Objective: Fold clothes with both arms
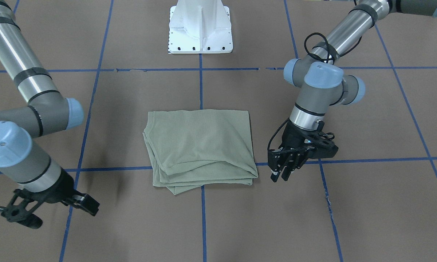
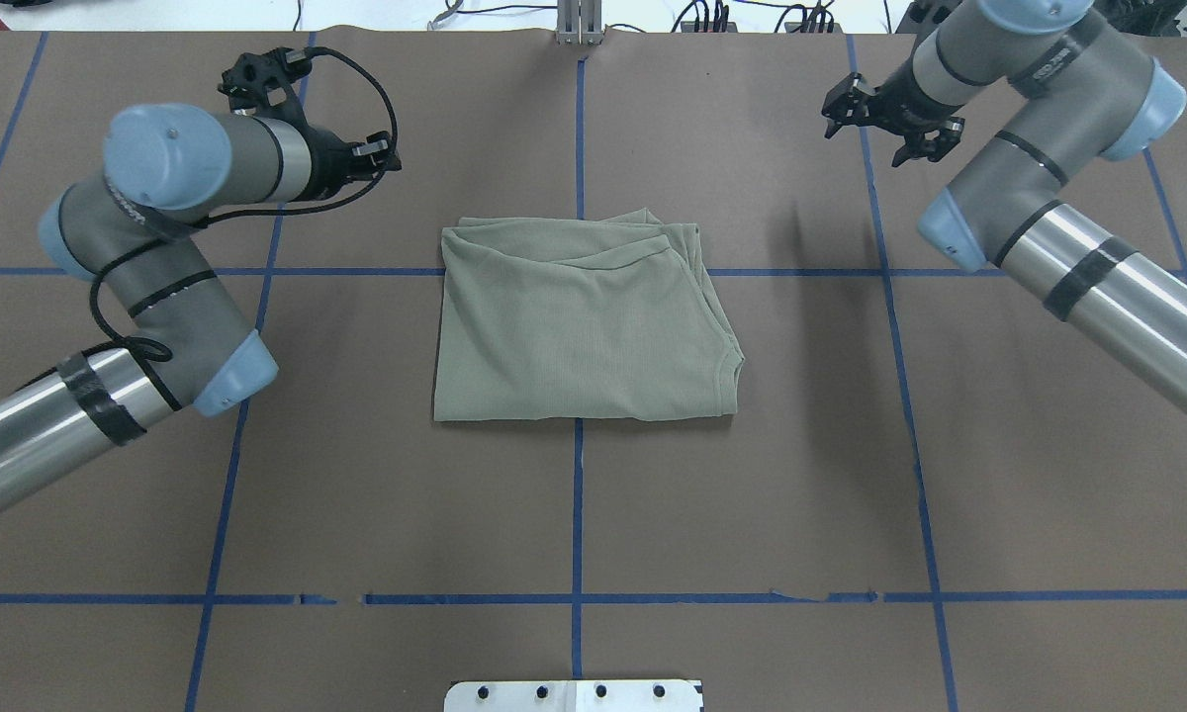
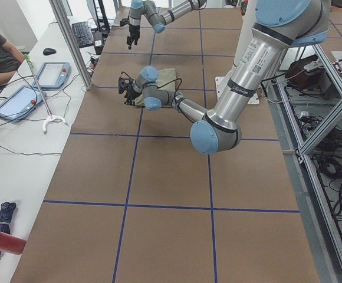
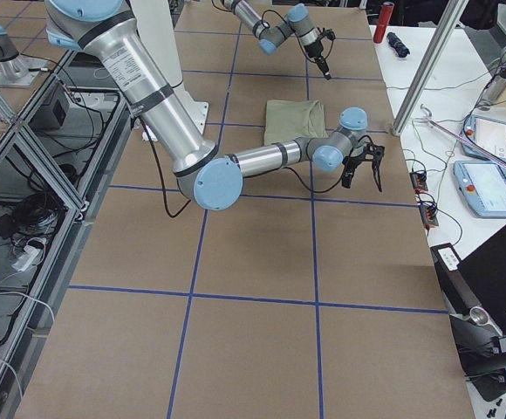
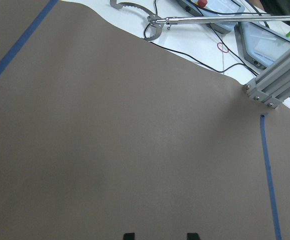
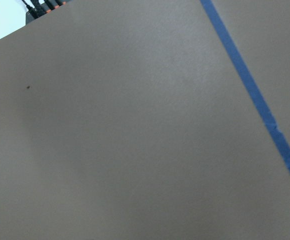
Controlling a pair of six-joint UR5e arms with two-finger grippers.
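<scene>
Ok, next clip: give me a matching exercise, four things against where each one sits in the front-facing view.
Things:
1. shirt
2. left pincer
3. right pincer
4. white pedestal base

Places in the front-facing view:
A. top centre
B. lower left corner
C. centre, folded flat
D. right of the shirt, clear of it

Pairs: 1-C, 2-D, 3-B, 4-A.

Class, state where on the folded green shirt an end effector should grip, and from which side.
Pinch the shirt at its smooth folded edge, the near one in the overhead view, approaching low from that side. The far edge shows staggered loose layers, likely to separate.
</scene>
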